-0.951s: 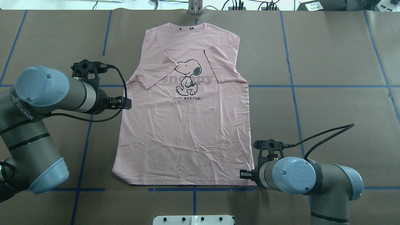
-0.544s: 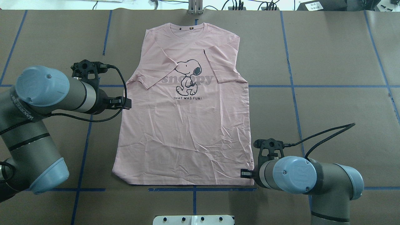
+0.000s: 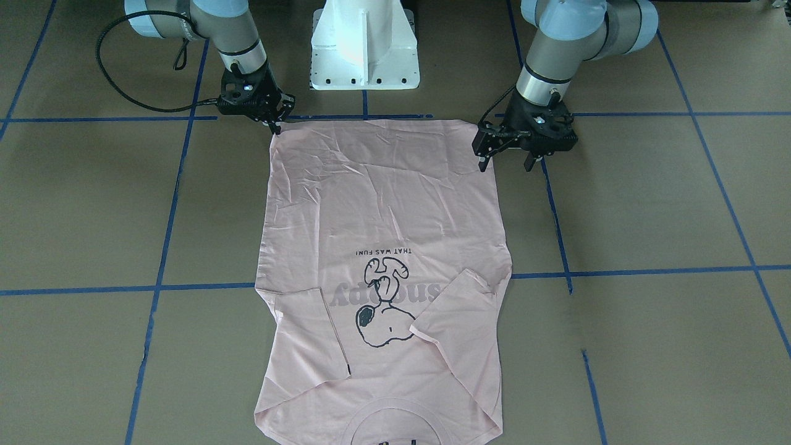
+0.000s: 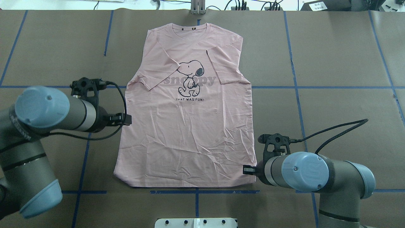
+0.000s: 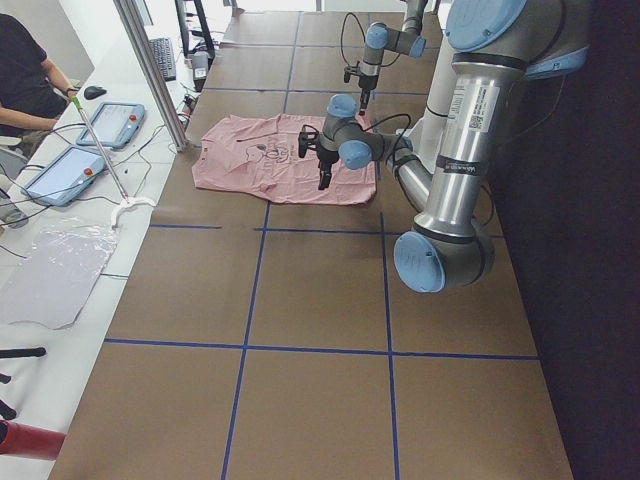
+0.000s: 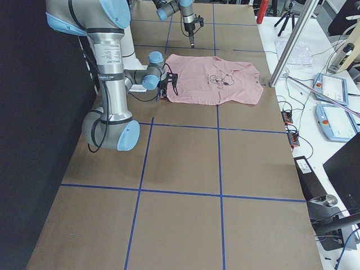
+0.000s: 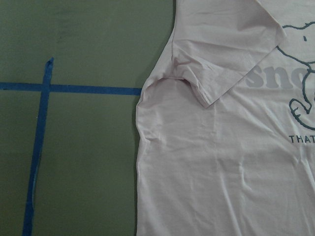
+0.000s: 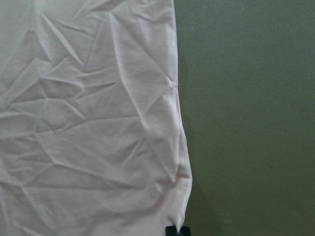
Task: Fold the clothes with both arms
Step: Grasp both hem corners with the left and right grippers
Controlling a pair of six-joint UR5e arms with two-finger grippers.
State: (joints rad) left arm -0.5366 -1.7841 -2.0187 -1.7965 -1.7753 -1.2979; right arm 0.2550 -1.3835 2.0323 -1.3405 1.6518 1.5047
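The pale pink T-shirt (image 4: pixel 190 126) lies flat and print up on the brown table, both sleeves folded in over the dog print (image 4: pixel 190 77), collar at the far edge. It also shows in the front view (image 3: pixel 383 216). My left gripper (image 3: pixel 504 165) is open and empty, over the shirt's left side edge about midway down; in the overhead view (image 4: pixel 125 118) it sits beside that edge. My right gripper (image 3: pixel 275 127) is shut on the shirt's right hem corner, seen overhead (image 4: pixel 249 170). The right wrist view shows that corner (image 8: pixel 179 206) by a dark fingertip (image 8: pixel 175 231).
The white pedestal base (image 3: pixel 364 43) stands just behind the hem. Blue tape lines (image 4: pixel 297 87) cross the brown table cover. A metal post (image 5: pixel 150 70), tablets (image 5: pixel 110 125) and a seated person (image 5: pixel 25 70) are at the table's far side.
My left arm has moved back toward the robot along the shirt's left edge. My right gripper has shifted slightly forward, and the right hem corner has drawn in with it.
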